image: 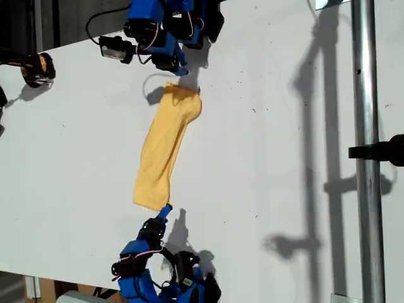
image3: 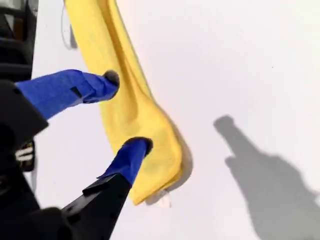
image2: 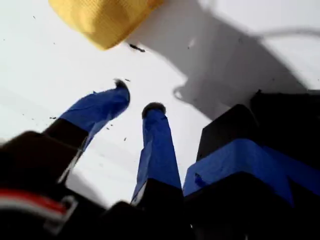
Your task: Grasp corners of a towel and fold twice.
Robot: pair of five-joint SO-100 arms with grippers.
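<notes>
A white table (image: 284, 126) filled the exterior view, with a metal pole (image: 365, 158) running down that view's right side. The towel (image: 164, 148) lay on the table as a long, narrow yellow-orange strip, bunched lengthwise. It stretched from near the arm at the exterior view's top to the arm at the exterior view's bottom, leaning a little toward that view's left at its lower end.

My second gripper (image3: 125, 111), at the exterior view's bottom, was at the towel's nearer end. Its blue jaws were spread apart and clasped nothing. Both fingertips were over the cloth; I could not tell whether either pressed down.

My first gripper (image2: 137, 97), at the exterior view's top, was above bare table with its jaws parted and empty, just short of the towel's far end. A rounded corner (image2: 102, 42) lay just ahead of it, untouched.
</notes>
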